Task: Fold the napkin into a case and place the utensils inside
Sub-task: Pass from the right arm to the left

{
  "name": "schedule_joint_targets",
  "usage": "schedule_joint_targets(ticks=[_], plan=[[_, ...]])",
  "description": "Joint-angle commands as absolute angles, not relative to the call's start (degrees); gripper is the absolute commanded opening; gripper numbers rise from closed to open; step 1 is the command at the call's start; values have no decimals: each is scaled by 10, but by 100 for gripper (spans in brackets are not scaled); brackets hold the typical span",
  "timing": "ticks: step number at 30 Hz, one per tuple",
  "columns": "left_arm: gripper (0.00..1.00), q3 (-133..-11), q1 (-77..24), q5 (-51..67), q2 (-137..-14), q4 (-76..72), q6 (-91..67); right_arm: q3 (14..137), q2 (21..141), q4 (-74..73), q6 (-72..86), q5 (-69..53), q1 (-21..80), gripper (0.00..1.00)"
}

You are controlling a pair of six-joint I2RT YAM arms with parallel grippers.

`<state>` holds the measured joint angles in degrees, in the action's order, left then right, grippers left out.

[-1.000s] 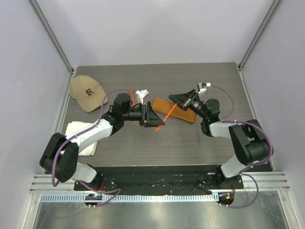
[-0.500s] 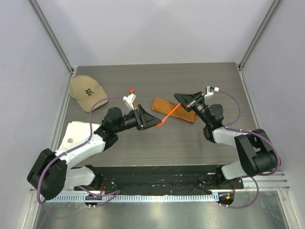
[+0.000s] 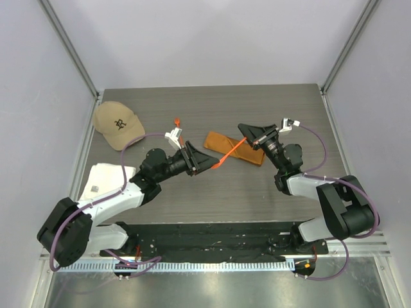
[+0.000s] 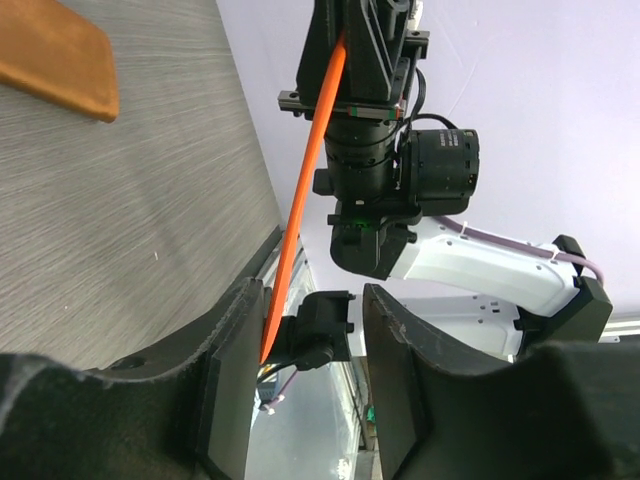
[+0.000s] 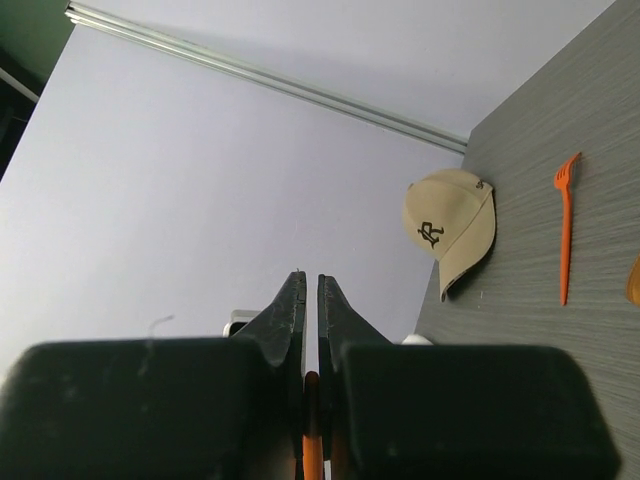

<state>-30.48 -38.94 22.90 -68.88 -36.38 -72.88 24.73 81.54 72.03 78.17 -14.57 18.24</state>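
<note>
— Utensil (image 4: 318, 150) of orange plastic, up in the air above the table (image 3: 257, 186), slanting between both arms. Clenched at its upper end by the right pincer (image 5: 310, 278)?
— Yes, pinched flat between those fingers. Lower end inside the left pincer (image 4: 310, 300), leaning on one finger only; released, jaws apart.
— And the case (image 3: 217, 141)?
— Flat on the table, just behind and below the utensil. Fork (image 5: 565, 225) lying apart, nearer the tan cap (image 3: 117, 125).
— Probably a handover, then. How to do it well?
— Close the left pincer squarely on the shaft first; loosen the right only after a firm hold. Then aim the tip at the case's opening, low and shallow, without rucking the cloth.
</note>
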Motion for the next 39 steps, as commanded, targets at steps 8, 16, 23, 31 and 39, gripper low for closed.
schedule_joint_targets(ticks=[8,16,23,31,39], plan=[[50,-305,-396,228,-690,-398,-725,244,792,757,767,-121,185,1],[58,-301,-396,222,-686,-383,-712,242,783,773,795,-133,185,1],[51,-292,-396,231,-695,-431,-729,249,763,732,781,-134,182,1],[41,-274,-396,229,-700,-490,-754,247,788,770,788,-125,186,1],[25,-286,-395,235,-720,-504,-761,240,806,795,785,-105,196,1]])
